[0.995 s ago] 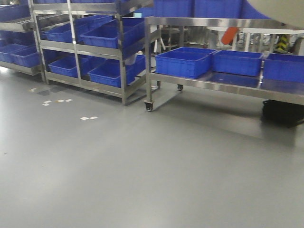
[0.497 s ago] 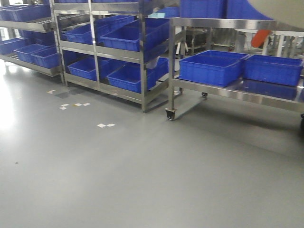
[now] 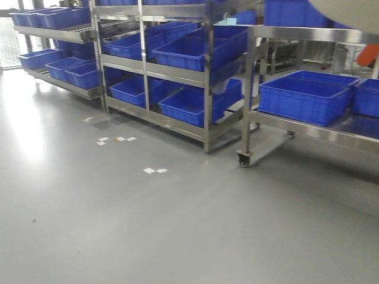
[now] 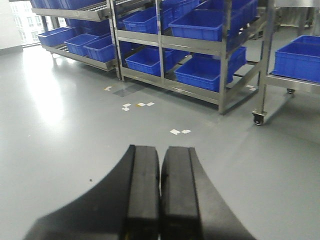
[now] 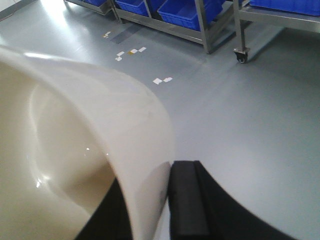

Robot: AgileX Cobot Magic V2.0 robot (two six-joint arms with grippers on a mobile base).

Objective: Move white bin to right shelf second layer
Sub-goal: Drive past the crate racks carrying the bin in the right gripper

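The white bin point(image 5: 75, 145) fills the left of the right wrist view, glossy cream, held above the grey floor. My right gripper point(image 5: 150, 177) is shut on its rim wall, one finger point(image 5: 186, 200) outside and the other inside. A pale curved edge of the bin point(image 3: 352, 13) shows at the top right of the front view. My left gripper point(image 4: 160, 160) is shut and empty, pointing over the floor. Two steel racks with sloping levels stand ahead, and the right-hand one point(image 3: 204, 77) carries blue crates. I cannot make out its roller lanes from here.
The left rack point(image 3: 59, 35) and the right-hand rack hold several blue crates point(image 3: 189, 53). A wheeled steel table point(image 3: 308, 127) with blue crates point(image 3: 305, 97) stands at right, its caster point(image 3: 243, 158) on the floor. White tape marks point(image 3: 153, 170) dot the grey floor point(image 3: 177, 236).
The racks and the steel table have shifted to the right in the front view and look nearer. The view has swung left. The bin stays in the right gripper.
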